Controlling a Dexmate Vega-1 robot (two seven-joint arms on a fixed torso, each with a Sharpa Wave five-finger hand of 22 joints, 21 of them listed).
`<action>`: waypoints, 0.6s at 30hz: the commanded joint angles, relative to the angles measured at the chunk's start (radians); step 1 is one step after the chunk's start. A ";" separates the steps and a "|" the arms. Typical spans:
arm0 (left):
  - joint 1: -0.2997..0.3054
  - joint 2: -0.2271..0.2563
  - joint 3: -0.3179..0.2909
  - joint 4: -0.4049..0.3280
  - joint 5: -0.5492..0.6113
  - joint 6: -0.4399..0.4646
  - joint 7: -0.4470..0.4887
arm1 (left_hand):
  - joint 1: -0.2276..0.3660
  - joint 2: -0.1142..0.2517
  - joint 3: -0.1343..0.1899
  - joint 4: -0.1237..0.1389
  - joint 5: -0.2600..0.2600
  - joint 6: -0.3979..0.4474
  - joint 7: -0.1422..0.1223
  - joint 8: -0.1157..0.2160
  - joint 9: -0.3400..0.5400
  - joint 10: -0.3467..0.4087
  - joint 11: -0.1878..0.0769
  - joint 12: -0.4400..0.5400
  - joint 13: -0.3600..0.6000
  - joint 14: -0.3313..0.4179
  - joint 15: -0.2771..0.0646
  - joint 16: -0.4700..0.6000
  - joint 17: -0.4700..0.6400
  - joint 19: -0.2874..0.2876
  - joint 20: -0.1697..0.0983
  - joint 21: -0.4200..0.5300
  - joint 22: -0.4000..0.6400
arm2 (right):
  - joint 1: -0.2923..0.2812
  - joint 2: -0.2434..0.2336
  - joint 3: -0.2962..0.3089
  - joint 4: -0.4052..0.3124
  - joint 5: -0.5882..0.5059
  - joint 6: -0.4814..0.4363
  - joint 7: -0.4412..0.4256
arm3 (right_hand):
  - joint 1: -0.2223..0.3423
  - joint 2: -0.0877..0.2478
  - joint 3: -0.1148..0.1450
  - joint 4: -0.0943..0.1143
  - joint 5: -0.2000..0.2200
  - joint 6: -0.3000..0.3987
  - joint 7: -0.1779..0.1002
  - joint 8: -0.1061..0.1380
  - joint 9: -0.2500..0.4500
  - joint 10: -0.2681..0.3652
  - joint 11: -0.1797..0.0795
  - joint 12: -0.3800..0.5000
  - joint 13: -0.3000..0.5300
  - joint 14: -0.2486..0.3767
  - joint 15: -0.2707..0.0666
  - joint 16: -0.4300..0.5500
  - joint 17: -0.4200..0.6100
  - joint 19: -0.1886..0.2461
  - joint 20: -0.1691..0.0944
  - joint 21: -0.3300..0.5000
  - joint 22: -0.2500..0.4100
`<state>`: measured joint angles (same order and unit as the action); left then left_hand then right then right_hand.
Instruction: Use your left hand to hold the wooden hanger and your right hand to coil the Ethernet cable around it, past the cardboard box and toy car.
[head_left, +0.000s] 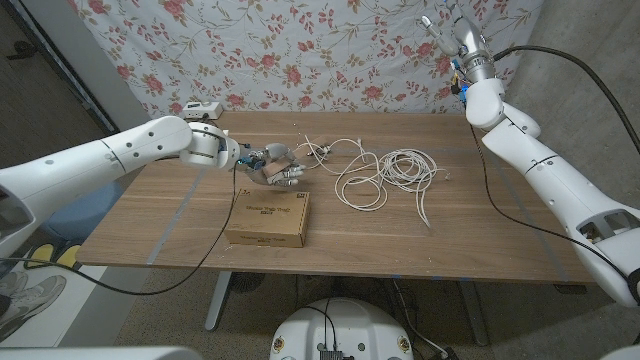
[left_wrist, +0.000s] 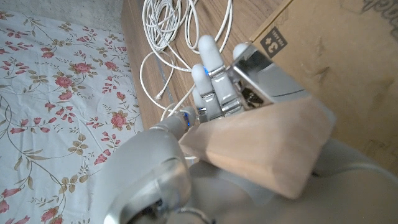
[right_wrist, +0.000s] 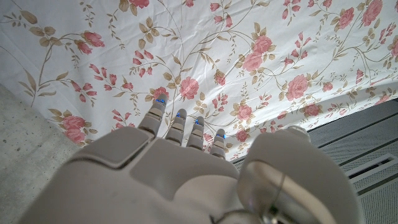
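The pale wooden hanger (left_wrist: 267, 149) is gripped by the left hand (head_left: 272, 166), fingers closed around it, just above the flat brown cardboard box (head_left: 268, 219) near the table's centre. The loose white Ethernet cable (head_left: 385, 175) lies tangled at 3 o'clock from that hand, near but apart. The right hand (head_left: 445, 35) is raised well off the table at 1 o'clock, fingers extended and holding nothing. A toy car cannot be identified.

For a clean coil, the hanger should be held level and steady, clear of the box. The cable should be taken near one end, so that the tangle pays out freely.

The brown wooden table (head_left: 180, 225) is backed by a rose-patterned white cloth (head_left: 300, 50); a grey concrete wall (head_left: 590, 70) stands at 2 o'clock.
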<state>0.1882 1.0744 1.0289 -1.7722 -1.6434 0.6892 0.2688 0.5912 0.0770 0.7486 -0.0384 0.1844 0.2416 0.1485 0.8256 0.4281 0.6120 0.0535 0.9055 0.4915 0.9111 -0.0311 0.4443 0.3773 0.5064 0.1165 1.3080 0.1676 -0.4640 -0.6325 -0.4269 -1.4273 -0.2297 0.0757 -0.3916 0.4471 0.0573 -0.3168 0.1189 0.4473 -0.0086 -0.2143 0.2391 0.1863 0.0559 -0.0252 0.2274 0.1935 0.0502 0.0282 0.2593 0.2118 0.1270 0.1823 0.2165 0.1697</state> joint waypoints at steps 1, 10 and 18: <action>-0.068 0.019 0.092 -0.018 0.044 -0.061 -0.012 | -0.007 -0.041 -0.095 -0.072 0.003 -0.193 0.041 -0.212 -0.132 -0.278 0.084 -0.175 -0.127 -0.373 0.139 -0.161 -0.044 -0.256 0.091 -0.179 0.006 | 0.000 -0.003 0.001 0.005 0.007 0.002 -0.002 | -0.002 -0.002 0.000 0.005 -0.004 0.006 -0.006 -0.002 0.001 0.015 0.002 0.006 0.002 0.014 0.003 0.008 0.005 0.008 0.006 -0.002 0.005; -0.109 0.052 0.146 -0.082 0.154 -0.110 -0.013 | -0.022 -0.053 -0.328 -0.075 0.026 -0.416 0.012 -0.505 -0.238 -0.713 0.165 -0.481 -0.223 -0.961 0.250 -0.248 -0.135 -0.714 0.096 -0.511 0.016 | -0.012 -0.010 0.008 -0.014 0.012 -0.004 0.000 | -0.005 -0.001 -0.001 0.007 -0.005 0.009 -0.006 -0.005 0.001 0.018 0.002 0.006 0.003 0.022 0.001 0.011 0.008 0.010 0.006 -0.003 0.006; -0.137 0.085 0.191 -0.126 0.225 -0.159 -0.029 | -0.043 -0.056 -0.445 -0.061 0.054 -0.612 -0.054 -0.638 -0.237 -0.946 0.164 -0.635 -0.237 -1.226 0.249 -0.255 -0.162 -0.902 0.095 -0.658 0.029 | -0.021 -0.014 0.013 -0.030 0.012 -0.011 -0.003 | -0.007 -0.001 -0.001 0.007 -0.006 0.011 -0.006 -0.006 0.001 0.021 0.002 0.006 0.003 0.025 -0.001 0.012 0.009 0.011 0.007 -0.004 0.006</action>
<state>0.0947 1.1212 1.1566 -1.8412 -1.5170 0.5924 0.2546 0.5612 0.0245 0.3236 -0.1031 0.2287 -0.1765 0.1180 0.2020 0.1872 -0.1693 0.2144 0.2923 0.2552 -0.1093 0.1503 0.1936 0.2141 -0.1703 0.2106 0.6710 0.1920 -0.4732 -0.6398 -0.4219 -1.4380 -0.2195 0.0734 -0.3917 0.4442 0.0545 -0.3168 0.1188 0.4436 -0.0032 -0.2197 0.2391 0.1864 0.0648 -0.0234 0.2274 0.1933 0.0646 0.0247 0.2670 0.2166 0.1307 0.1861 0.2165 0.1697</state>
